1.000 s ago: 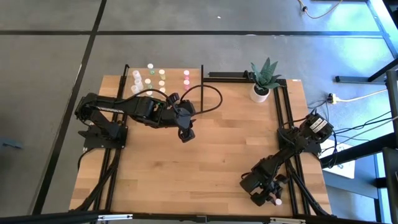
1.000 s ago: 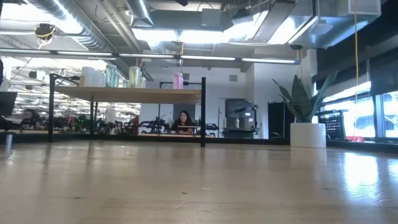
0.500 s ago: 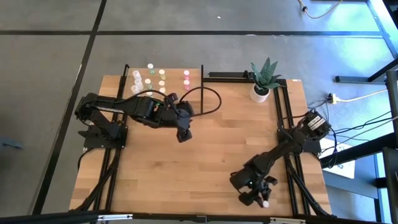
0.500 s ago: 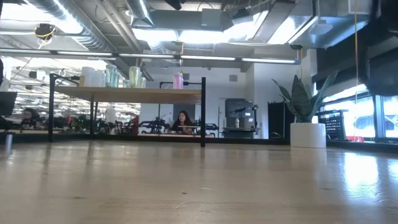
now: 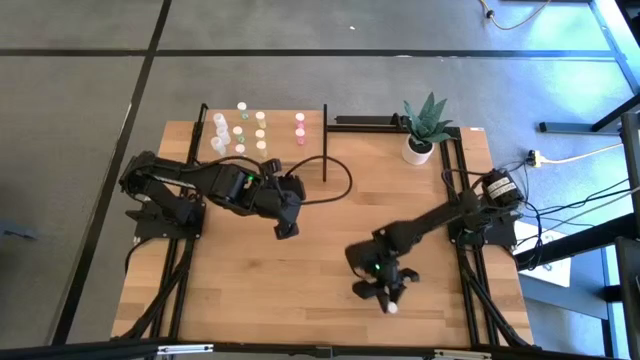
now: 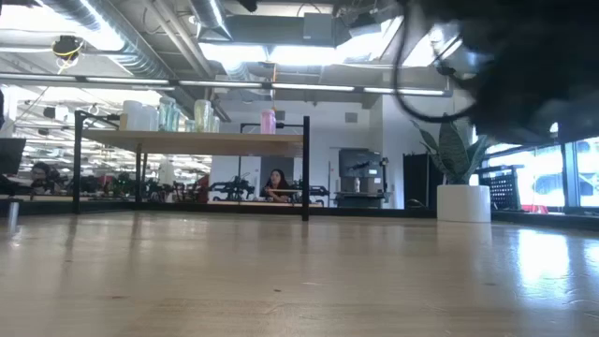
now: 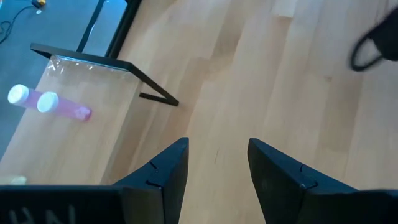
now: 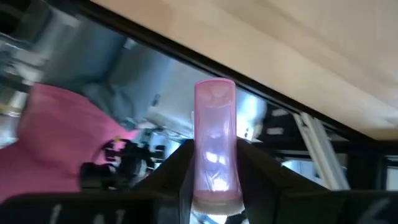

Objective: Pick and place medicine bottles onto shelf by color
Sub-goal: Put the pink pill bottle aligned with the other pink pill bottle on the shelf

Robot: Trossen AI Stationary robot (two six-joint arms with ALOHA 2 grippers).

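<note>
High view: right gripper [image 5: 383,297] at lower centre-right, clamped on a pink bottle [image 5: 393,308], mostly hidden. Left gripper [image 5: 285,228], centre-left, empty. Low view: bottles [image 6: 168,114] crowd the shelf [image 6: 192,139] upper left; a dark blurred arm fills upper right. Left wrist: fingers [image 7: 166,169] apart. Right wrist: pink bottle pinched.

A pink bottle [image 8: 215,142] in the fingers

Two dark fingers [image 8: 261,171] squeeze the see-through pink bottle, and the wooden table [image 8: 298,50] shows behind it.
</note>
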